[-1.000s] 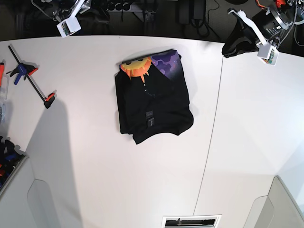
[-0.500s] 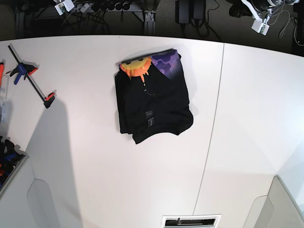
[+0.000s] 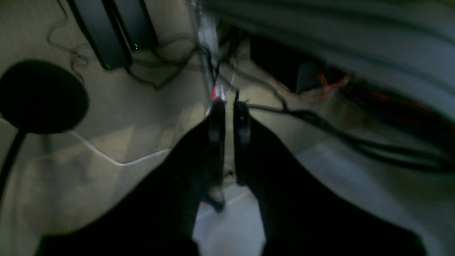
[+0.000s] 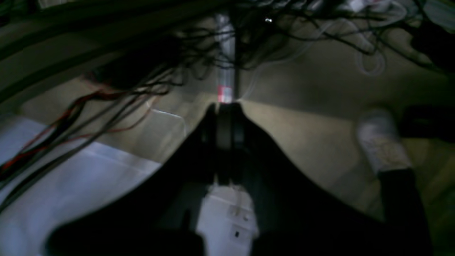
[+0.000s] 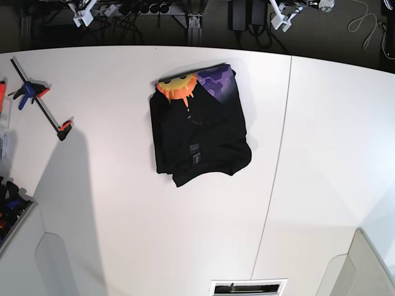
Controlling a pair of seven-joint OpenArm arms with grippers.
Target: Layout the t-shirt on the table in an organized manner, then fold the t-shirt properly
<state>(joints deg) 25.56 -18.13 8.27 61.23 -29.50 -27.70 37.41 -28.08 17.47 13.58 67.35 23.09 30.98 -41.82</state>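
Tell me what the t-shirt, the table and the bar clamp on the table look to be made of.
The t-shirt: soft black cloth, matte, wrinkled at its folds, with an orange and purple print. The table: smooth white panels, probably laminate, joined at a thin dark seam. The bar clamp: a thin dark bar, likely metal, with orange, probably plastic, pads.

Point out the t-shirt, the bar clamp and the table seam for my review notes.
t-shirt (image 5: 200,135): base view, middle of the folded black cloth.
bar clamp (image 5: 38,102): base view, midway along its thin dark bar.
table seam (image 5: 274,169): base view, on the dark line between two white panels.
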